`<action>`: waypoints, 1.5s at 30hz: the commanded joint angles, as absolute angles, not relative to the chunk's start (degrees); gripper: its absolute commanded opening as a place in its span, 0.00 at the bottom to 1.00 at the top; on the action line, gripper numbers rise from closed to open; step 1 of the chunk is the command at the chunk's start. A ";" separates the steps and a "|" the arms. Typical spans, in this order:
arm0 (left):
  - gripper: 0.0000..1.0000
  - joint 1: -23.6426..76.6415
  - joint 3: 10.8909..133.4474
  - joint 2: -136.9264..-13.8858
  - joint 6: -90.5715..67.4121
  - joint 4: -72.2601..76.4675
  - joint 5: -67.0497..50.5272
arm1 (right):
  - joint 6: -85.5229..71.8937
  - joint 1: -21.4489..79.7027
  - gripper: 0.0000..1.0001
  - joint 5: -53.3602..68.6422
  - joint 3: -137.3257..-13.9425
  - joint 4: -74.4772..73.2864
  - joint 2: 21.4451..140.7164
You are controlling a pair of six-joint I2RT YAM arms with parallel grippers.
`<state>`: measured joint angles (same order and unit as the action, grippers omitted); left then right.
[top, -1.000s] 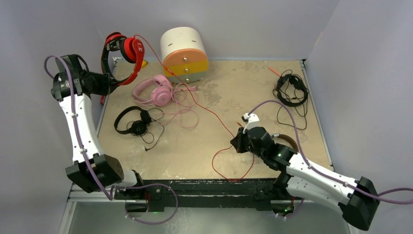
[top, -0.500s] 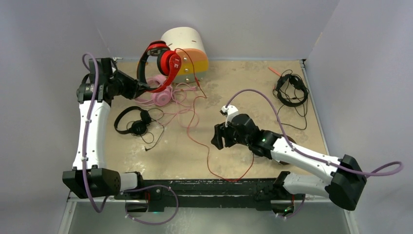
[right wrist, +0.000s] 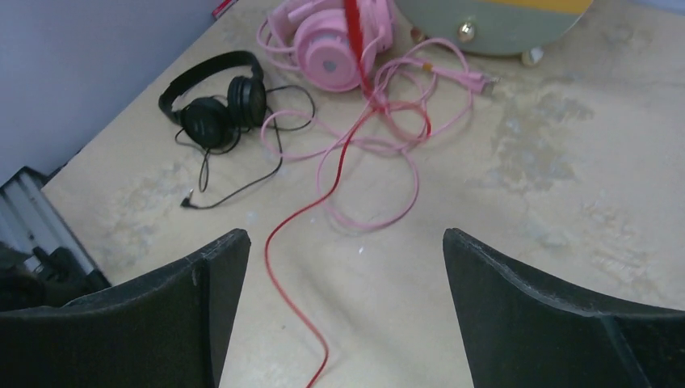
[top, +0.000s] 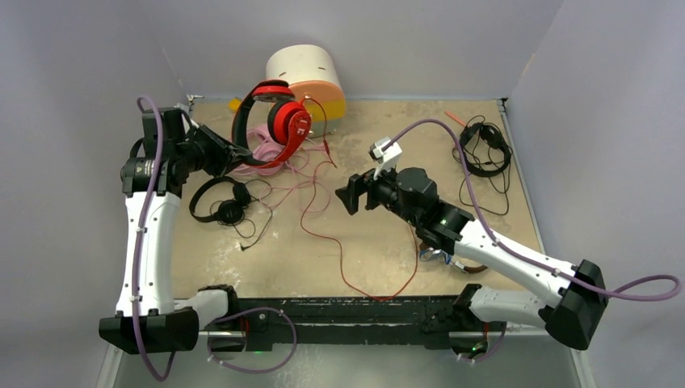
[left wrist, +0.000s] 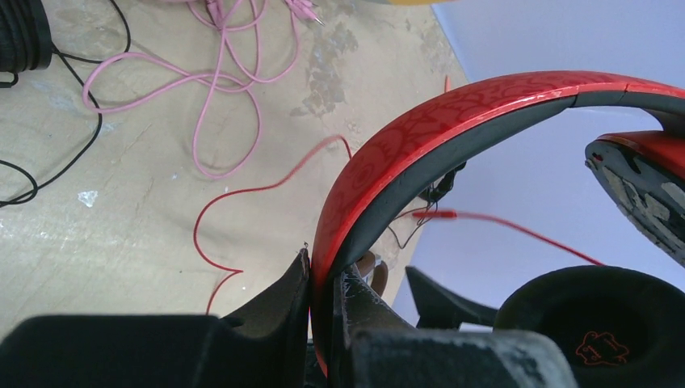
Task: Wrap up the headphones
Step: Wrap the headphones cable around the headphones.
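Red cable point(right wrist: 268, 242) crosses the table's point(right wrist: 565, 202) open middle.

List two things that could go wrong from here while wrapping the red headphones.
1. The red cable crosses the loops of the pink cable; pulling it may drag or tangle the pink headphones.
2. The left gripper pinches only the thin headband of the red headphones in mid-air, so they may twist or slip.
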<state>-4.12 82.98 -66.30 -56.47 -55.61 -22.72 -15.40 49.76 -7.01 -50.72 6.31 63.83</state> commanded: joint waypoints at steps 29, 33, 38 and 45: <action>0.00 -0.44 86.91 -64.20 -55.82 -52.14 -32.94 | -7.65 39.11 0.43 15.91 -53.49 38.03 81.36; 0.00 4.51 84.07 -64.59 -58.92 -47.36 -34.14 | -10.97 39.11 0.29 16.86 -50.89 40.43 81.79; 0.00 12.04 81.28 -65.13 -62.80 -40.61 -33.58 | -14.01 39.11 0.11 18.59 -50.12 42.52 82.88; 0.00 21.60 79.05 -67.10 -65.44 -33.66 -31.75 | -18.87 39.11 0.04 23.00 -51.08 44.47 85.08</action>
